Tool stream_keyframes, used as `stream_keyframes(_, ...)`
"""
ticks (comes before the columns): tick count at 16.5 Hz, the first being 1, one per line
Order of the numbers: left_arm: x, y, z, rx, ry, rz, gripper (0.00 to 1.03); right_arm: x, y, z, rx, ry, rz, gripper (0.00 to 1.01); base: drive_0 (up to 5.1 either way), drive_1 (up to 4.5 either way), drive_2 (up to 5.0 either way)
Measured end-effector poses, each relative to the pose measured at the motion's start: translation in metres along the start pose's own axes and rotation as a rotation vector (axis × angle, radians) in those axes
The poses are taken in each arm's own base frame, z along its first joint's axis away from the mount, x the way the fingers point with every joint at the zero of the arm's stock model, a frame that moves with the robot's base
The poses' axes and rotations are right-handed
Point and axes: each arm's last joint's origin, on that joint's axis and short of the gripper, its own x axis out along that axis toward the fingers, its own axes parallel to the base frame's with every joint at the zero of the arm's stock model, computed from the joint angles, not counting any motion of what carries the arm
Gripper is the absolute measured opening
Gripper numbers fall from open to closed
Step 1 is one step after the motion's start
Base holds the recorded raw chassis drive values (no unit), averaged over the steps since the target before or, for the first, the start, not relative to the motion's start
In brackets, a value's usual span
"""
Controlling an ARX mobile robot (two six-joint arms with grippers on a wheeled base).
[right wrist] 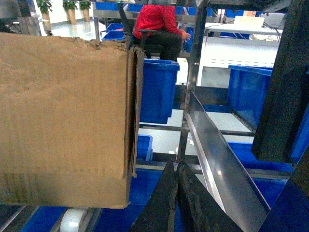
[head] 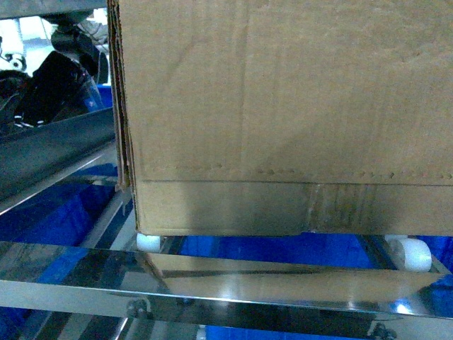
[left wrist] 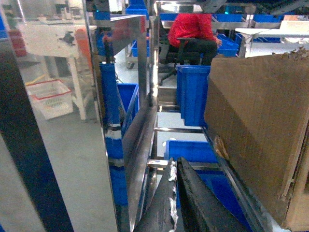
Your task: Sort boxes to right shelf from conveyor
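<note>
nearest in each wrist view, the left hand (left wrist: 175,193) and the right hand (right wrist: 176,193) both show dark fingers pressed together, holding nothing, each just beside the cardboard box (head: 283,113). the box sits on the flow rack (head: 212,283), its base resting on white roller wheels (head: 410,253), with a perforated line near the bottom. beyond it stand blue bins (right wrist: 157,89), and farther back a person in red (right wrist: 157,21) sits on a chair.
</note>
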Motion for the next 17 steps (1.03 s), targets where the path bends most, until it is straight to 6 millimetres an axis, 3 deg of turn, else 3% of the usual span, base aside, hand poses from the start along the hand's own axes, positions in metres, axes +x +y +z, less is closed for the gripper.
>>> stream_keyframes(3, -0.01, 0.014, -0.016, 0.0, 0.0, 0.014, 0.02, -0.009, 0.0, -0.018, 0.0, -0.002, -0.001, 0.02, 0.0, 0.0, 0.0)
stream_keyframes(9, -0.031, 0.013, -0.042, 0.001, 0.009, -0.004, 0.02, -0.034, 0.001, -0.049, 0.0, 0.021, 0.0, 0.02, 0.0, 0.0, 0.0)
stream_keyframes(17, -0.038, 0.013, -0.042, 0.003, -0.001, -0.007, 0.02, -0.036, 0.001, -0.047, 0.001, -0.009, 0.0, 0.02, 0.0, 0.0, 0.0)
